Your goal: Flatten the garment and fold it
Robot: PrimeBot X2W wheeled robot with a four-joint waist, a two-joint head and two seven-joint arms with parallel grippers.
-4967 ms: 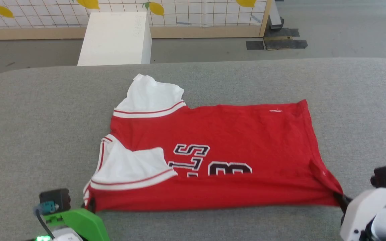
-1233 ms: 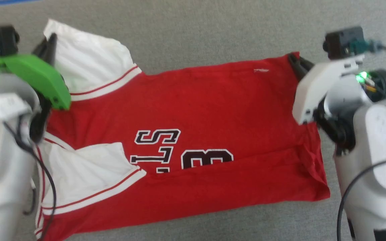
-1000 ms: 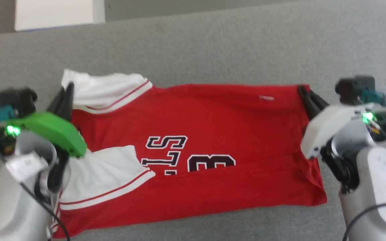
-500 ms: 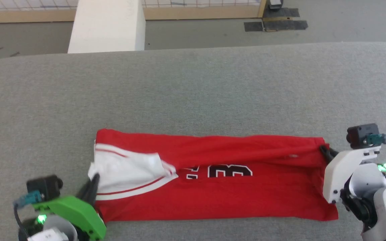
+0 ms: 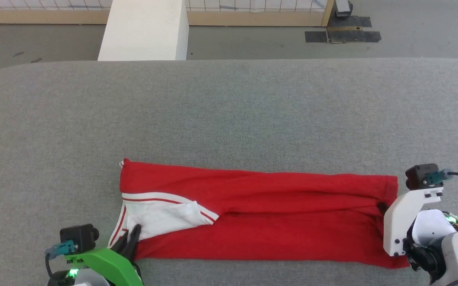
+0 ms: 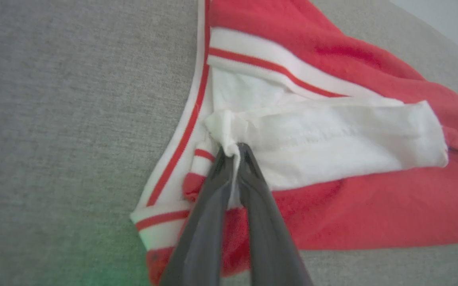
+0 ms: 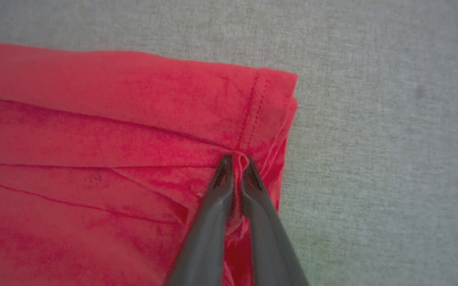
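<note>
Here's the red jersey-style T-shirt with white sleeves (image 5: 261,222), lying as a long narrow band across the near part of the grey fabric-covered table (image 5: 229,103). It is doubled over lengthwise, sleeve end to the robot's left, hem end to its right. The left gripper (image 6: 233,153) has its dark fingers pinched tight on a bunched tuft of the white sleeve (image 6: 332,135) at the near-left corner. The right gripper (image 7: 235,161) is clamped on a small pleat of red cloth just by the stitched hem (image 7: 255,107). One grip at each end: my read is that this holds the doubled layer stretched and square so the edges line up. Both pinches sit low on the cloth, so letting go looks like the next call, then a crosswise fold.
</note>
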